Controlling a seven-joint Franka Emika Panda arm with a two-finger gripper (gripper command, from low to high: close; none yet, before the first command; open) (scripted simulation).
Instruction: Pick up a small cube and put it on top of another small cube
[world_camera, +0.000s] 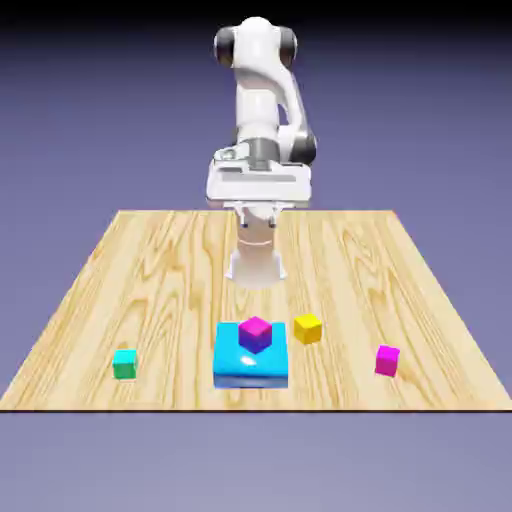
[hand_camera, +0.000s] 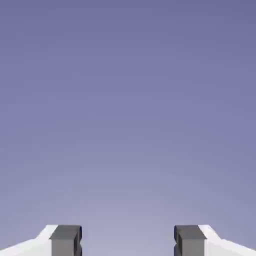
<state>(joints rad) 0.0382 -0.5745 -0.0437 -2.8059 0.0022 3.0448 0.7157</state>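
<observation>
the gripper (hand_camera: 128, 242) is spread wide and empty, touching nothing, only backdrop between its fingers; teal-green cube (world_camera: 124, 364) sits at the table's (world_camera: 150, 260) seven o'clock.

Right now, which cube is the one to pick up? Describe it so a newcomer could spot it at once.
Start at the big flat bright-blue block near the table's front edge, with a magenta cube on it. Look toward the exterior view's left: the small teal-green cube sits alone on the wood. It is the only green one; the others are yellow or magenta.
</observation>
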